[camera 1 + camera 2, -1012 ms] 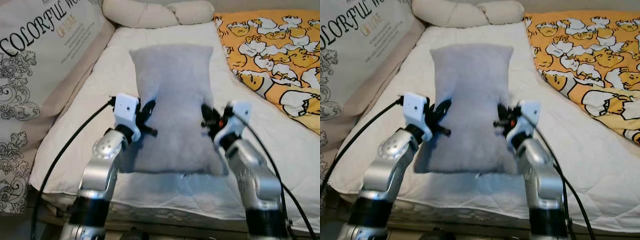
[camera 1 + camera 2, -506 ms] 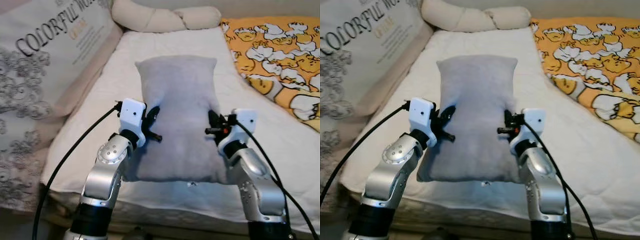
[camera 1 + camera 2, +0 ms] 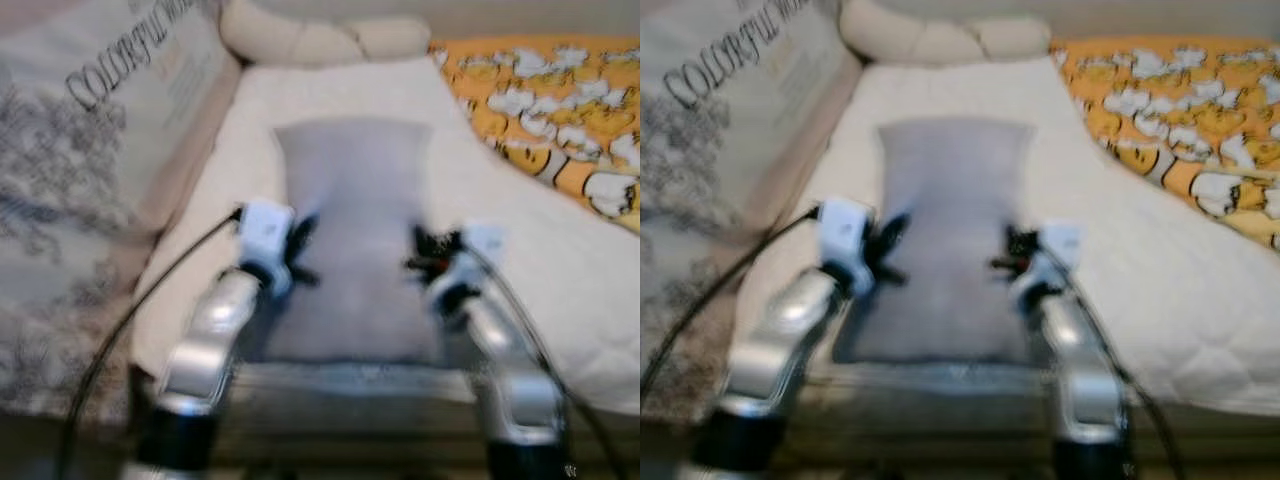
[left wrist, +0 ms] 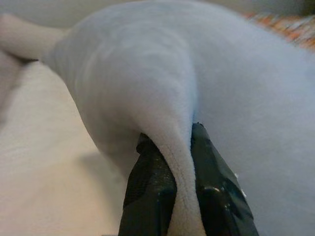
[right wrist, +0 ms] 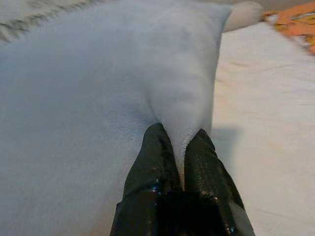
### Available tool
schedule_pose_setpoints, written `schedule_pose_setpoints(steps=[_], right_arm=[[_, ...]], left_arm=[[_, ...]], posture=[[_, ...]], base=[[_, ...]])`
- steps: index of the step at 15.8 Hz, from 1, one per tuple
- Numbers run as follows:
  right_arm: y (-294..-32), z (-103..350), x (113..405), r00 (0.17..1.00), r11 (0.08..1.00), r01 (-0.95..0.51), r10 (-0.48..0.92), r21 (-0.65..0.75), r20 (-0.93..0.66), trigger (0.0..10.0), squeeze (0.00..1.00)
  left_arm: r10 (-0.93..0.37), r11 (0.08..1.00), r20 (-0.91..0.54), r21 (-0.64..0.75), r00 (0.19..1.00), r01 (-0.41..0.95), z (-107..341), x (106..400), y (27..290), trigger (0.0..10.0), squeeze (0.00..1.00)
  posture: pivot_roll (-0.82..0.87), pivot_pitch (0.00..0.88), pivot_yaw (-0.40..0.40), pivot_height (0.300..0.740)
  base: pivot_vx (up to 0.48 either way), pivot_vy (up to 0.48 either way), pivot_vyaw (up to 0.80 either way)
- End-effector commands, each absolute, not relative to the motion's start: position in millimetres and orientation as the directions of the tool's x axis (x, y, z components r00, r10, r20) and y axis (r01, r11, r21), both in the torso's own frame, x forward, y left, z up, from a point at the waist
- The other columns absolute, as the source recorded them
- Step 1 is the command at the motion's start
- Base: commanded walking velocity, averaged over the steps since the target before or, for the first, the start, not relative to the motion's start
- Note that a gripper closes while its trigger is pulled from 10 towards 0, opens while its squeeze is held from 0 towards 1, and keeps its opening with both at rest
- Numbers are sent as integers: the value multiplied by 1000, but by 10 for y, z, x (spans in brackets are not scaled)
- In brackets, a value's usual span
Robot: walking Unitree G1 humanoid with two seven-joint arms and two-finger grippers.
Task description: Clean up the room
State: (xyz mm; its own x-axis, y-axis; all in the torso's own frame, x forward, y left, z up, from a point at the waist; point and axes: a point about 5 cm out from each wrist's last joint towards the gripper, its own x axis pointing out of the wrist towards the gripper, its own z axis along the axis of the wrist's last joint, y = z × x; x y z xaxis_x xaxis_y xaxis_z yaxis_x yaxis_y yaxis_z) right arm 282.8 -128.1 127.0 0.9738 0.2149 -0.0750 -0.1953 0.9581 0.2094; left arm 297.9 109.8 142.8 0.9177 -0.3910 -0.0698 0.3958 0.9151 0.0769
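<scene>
**Grey pillow held at both side edges over the bed**

Both arms are raised forward, elbows bent. The left gripper (image 4: 170, 162) is clamped on the left edge seam of the grey pillow (image 3: 352, 235); the right gripper (image 5: 181, 157) pinches its right edge. The pillow lies lengthwise above the white mattress (image 3: 520, 250), near its front edge. Compared with half a second earlier, the grip is unchanged; the head views have shifted and are now motion-blurred.

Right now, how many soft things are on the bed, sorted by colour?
Grey: 1, the grey pillow, pinched at both side edges by the left gripper and right gripper
Cream: 1, the long cream bolster
Orange patterned: 1, the duck-print blanket
Total: 3
</scene>
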Motion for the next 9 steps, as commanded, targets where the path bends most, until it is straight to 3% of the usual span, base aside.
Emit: schedule_pose_setpoints(steps=[1, 4, 9], right_arm=[[-1414, 1321, 2856, 984, 970, -154, 168, 187, -62, 10000, 0], [-1403, 1330, 2882, 981, 969, -169, 182, 178, -62, 10000, 0], [-1391, 1338, 2929, 975, 959, -190, 209, 212, -72, 10000, 0]], left_arm=[[-367, 925, -32, 92, 930, 368, 1514, 2986, 1122, 10000, 0], [-356, 929, -41, 96, 933, 359, 1496, 2974, 1163, 10000, 0], [-287, 952, -18, 102, 958, 287, 1553, 2961, 1303, 10000, 0]], posture=[[24, 0, 68, 740], [30, 0, 62, 740], [52, 0, 43, 740]], base=[[0, 450, 0], [0, 449, 0], [0, 0, 0]])
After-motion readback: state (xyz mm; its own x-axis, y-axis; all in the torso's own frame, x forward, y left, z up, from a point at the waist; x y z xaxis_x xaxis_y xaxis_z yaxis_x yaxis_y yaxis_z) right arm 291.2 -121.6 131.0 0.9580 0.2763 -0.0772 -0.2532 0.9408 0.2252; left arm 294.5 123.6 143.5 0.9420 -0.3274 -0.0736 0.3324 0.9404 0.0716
